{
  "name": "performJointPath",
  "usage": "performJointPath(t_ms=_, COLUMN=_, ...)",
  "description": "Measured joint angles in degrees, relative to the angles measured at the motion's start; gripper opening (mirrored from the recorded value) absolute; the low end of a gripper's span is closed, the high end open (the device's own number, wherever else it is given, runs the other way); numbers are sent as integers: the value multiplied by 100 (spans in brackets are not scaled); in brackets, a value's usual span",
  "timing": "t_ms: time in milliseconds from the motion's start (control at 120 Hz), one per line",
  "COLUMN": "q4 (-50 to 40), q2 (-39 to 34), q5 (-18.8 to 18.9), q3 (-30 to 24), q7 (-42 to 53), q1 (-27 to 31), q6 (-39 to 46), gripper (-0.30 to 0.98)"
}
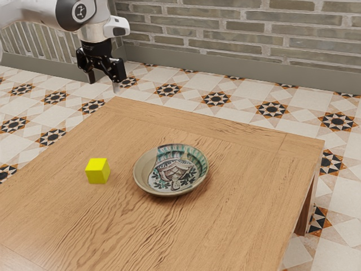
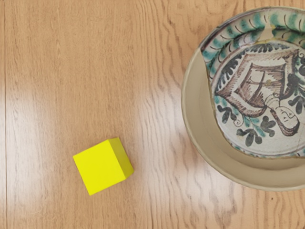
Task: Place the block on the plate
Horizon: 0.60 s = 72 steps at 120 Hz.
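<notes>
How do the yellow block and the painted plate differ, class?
The yellow block is one plain colour; the painted plate carries patterns in several colours. The block is compact and square-cornered; the plate is round, hollowed and much wider. Both rest on the wooden table.

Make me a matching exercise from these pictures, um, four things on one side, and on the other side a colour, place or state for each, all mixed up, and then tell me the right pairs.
Things
1. Block
2. Plate
3. Gripper
4. Tabletop

Descriptions
A. Brown wood with visible grain
B. Painted inside with teal and dark leafy patterns
C. Open, with nothing between its fingers
D. Plain bright yellow, resting on the wood beside the painted dish

Right pairs
1 – D
2 – B
3 – C
4 – A
</notes>
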<state>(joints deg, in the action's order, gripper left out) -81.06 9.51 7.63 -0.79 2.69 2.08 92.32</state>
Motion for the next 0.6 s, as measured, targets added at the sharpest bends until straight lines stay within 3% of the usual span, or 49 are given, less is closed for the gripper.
performJointPath(t_ms=133, q4=-60, q2=208, q5=-3, q3=37, q7=13, q1=49, q6=99, gripper=69)
performJointPath(t_ms=408, q4=334, q2=2020, q5=-380, q3=212, q7=-207, q1=483, q6=850, gripper=69)
performJointPath(t_ms=533, q4=64, q2=2150, q5=-657, q3=294, q7=-566, q1=566, q6=1221, gripper=69)
performJointPath(t_ms=600, q4=-647, q2=1793, q5=-772, q3=399, q7=-772, q1=604, q6=1434, gripper=69)
